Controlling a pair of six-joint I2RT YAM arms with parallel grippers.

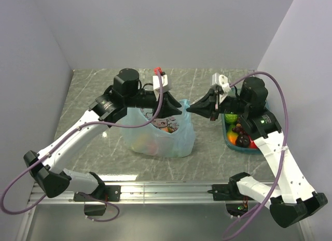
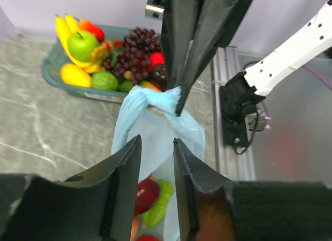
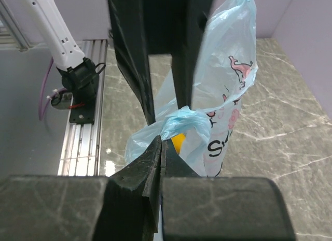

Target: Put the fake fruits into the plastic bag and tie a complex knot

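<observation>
The plastic bag (image 1: pixel 155 140) stands mid-table, light blue, with red, green and yellow fake fruits (image 2: pixel 148 197) showing through it. Its mouth is open, with one corner of the rim gathered up. My right gripper (image 3: pixel 162 142) is shut on that corner, which spills out at its tips. From above, it (image 1: pixel 189 110) reaches in from the right. My left gripper (image 2: pixel 156 142) hangs open just above the bag, nothing pinched between its fingers (image 2: pixel 124 168). Seen from above, it (image 1: pixel 179 112) is tip to tip with the right one. More fake fruits (image 1: pixel 239 132) lie in the teal tray (image 1: pixel 226 137).
The teal tray (image 2: pixel 78 90) sits right of the bag, under the right arm, holding a banana (image 2: pixel 62 31), a green apple (image 2: pixel 83 44) and grapes (image 2: pixel 137 49). An aluminium rail (image 1: pixel 166 192) runs along the near edge. White walls close the left, back and right.
</observation>
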